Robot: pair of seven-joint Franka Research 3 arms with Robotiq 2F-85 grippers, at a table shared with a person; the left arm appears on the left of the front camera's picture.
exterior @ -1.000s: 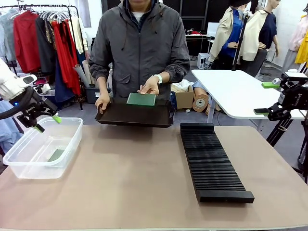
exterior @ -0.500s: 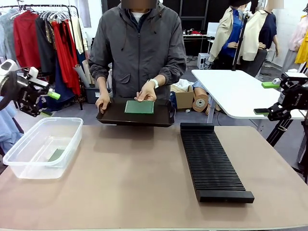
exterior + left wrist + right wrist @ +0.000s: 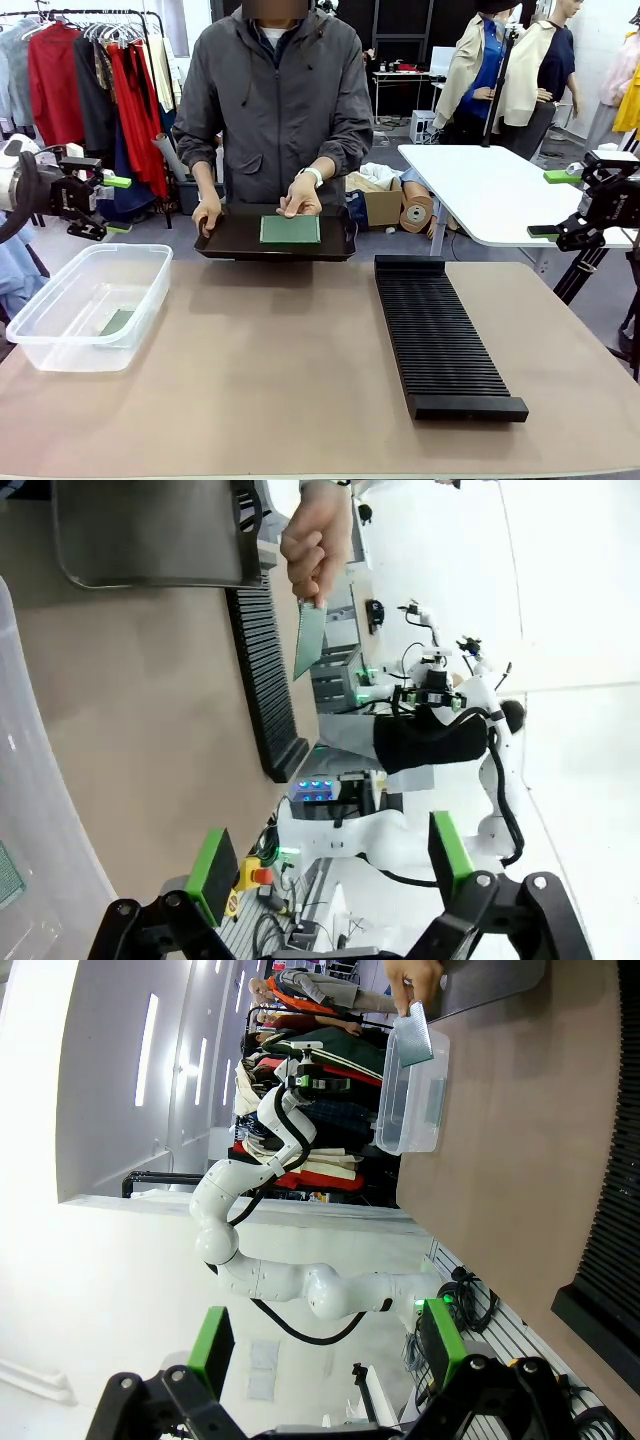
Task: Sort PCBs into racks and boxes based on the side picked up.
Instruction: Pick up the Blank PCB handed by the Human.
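Note:
Across the table a person holds a smooth black tray (image 3: pixel 340 243) and grips a green PCB (image 3: pixel 290 230) by its far edge, tilted over the tray. The left wrist view has that PCB (image 3: pixel 310 640) hanging from the hand (image 3: pixel 318 540); in the right wrist view the PCB (image 3: pixel 412 1040) shows pale. A second PCB (image 3: pixel 117 322) lies in the clear box (image 3: pixel 60 345) at the left. The ribbed black rack (image 3: pixel 440 335) lies right of centre. My left gripper (image 3: pixel 115 205) hovers open above the box's far end, and my right gripper (image 3: pixel 553 204) hangs open off the table's right side.
A white table (image 3: pixel 490 195) stands behind the far right corner, with cardboard boxes (image 3: pixel 385 205) on the floor beside it. A clothes rail (image 3: pixel 100 80) stands behind my left arm. Bare brown tabletop (image 3: pixel 270 370) lies between box and rack.
My left gripper has risen from over the box and turned level. The person has lowered the PCB closer to the tray. My right arm has stayed put.

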